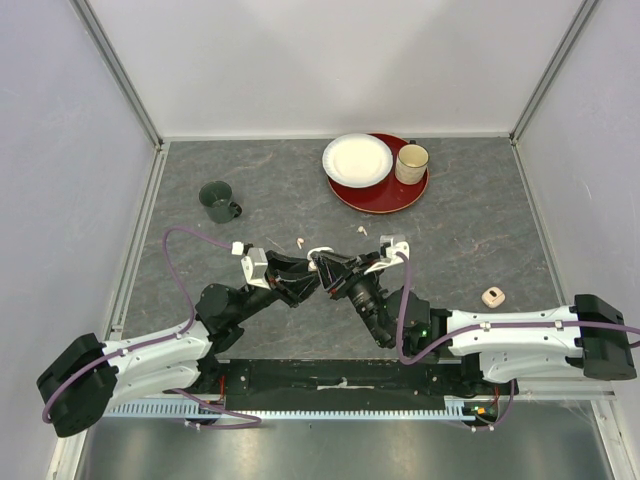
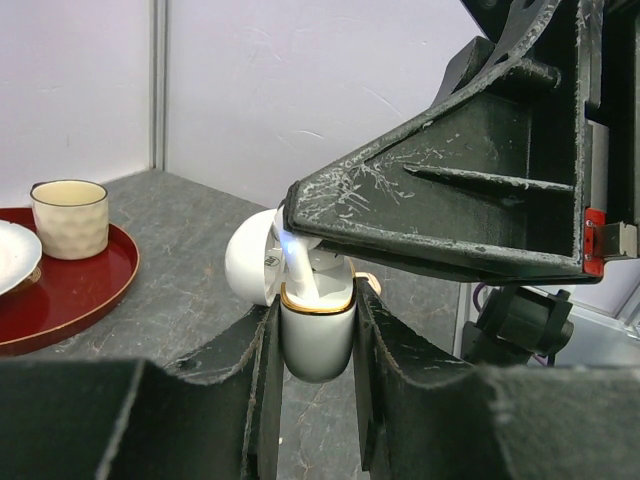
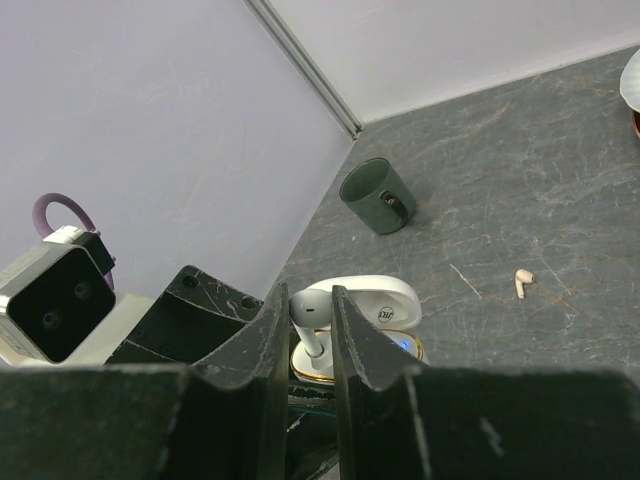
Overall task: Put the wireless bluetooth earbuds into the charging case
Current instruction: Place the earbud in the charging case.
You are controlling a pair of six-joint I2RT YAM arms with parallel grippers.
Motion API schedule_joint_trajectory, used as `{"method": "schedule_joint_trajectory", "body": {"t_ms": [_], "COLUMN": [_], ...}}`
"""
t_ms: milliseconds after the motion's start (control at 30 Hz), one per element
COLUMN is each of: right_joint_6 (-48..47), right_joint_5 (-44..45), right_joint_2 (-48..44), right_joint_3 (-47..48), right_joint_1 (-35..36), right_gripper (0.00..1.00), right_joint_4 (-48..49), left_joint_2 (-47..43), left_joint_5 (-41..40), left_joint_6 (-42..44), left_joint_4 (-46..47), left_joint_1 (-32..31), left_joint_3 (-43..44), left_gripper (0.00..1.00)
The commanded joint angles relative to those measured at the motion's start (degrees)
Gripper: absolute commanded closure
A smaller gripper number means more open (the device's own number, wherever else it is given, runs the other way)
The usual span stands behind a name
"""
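White plastic meeting white plastic: pinching one earbud [image 3: 311, 318] by its bud in the clenched right end effector [image 3: 308, 300], stem pointing down into the charging case [image 2: 317, 350] directly beneath those fingertips. Gripping that case by its lower shell in the left end effector [image 2: 316, 338], clamped tight, lid [image 2: 250, 265] hanging open on the far side. Judging the stem as partly inside the gold rim, not yet seated. Likely calling for a slow, straight push along the stem, avoiding any sideways lean, risking a twisted case or a nudged lid. Releasing only after seating the bud flush. Noting another earbud [image 3: 521, 281] lying loose on the desk [image 3: 520, 180], well ahead and right of the right end effector.
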Motion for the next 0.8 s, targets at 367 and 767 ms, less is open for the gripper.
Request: {"method": "schedule_joint_trajectory", "body": {"t_ms": [367,767], "right_joint_6": [-0.47,-1.7], "right_joint_5": [2.43,3.05], "right_joint_2": [-0.28,-0.63], "right_joint_3": [1.56,3.32], "right_joint_1": [3.94,5.17], "right_gripper": [1.0,1.0], "right_joint_4": [-4.47,-8.25], "left_joint_2": [-1.22,-1.84], "left_joint_5": [-5.37,-5.99], "left_joint_6": [2.62,3.15], "left_joint_4": [5.65,5.12], "left_joint_1": [-0.46,-0.54], "left_joint_3": [2.14,1.79], "left_gripper": [0.98,0.98]}}
